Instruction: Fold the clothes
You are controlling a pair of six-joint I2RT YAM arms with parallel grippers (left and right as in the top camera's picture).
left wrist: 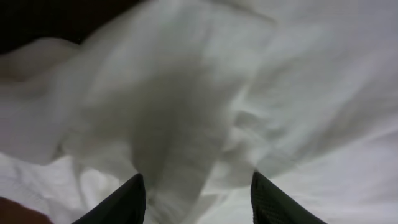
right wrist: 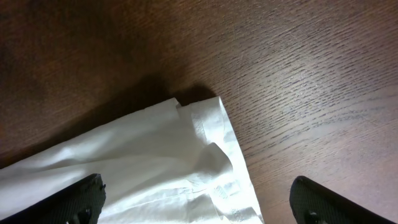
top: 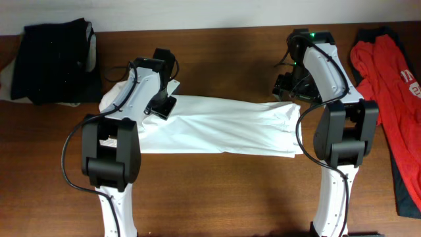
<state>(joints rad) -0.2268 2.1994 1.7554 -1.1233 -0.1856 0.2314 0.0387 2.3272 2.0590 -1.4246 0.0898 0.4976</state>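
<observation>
Overhead first: the shirt [top: 223, 125] is lying across the middle of the bench [top: 223, 191] as one long white band, running from one arm to the other. The left tool [top: 163, 105] is sitting over the shirt's left end, where the cloth is bunching up a bit. The right tool [top: 289, 85] is hanging just off the right end. Black clothes [top: 52, 59] are sitting in the far left corner, and a red garment [top: 388, 79] is lying along the right edge, well apart from the shirt.

Left wrist view: pretty blurry, and basically nothing but white cloth [left wrist: 249, 74] is filling it. The left tool [left wrist: 196, 186] is standing partly open, with both dark fingers [left wrist: 134, 199] showing at the bottom and a soft ridge of fabric running up between them. It isn't pinching anything as far as I can see.

Right wrist view: the right tool [right wrist: 199, 196] is gaping wide, its fingers [right wrist: 81, 196] poking in at the two bottom corners, holding nothing. A corner of the shirt [right wrist: 143, 162] is lying flat on the bare wood [right wrist: 280, 74] below it, with the hem showing.
</observation>
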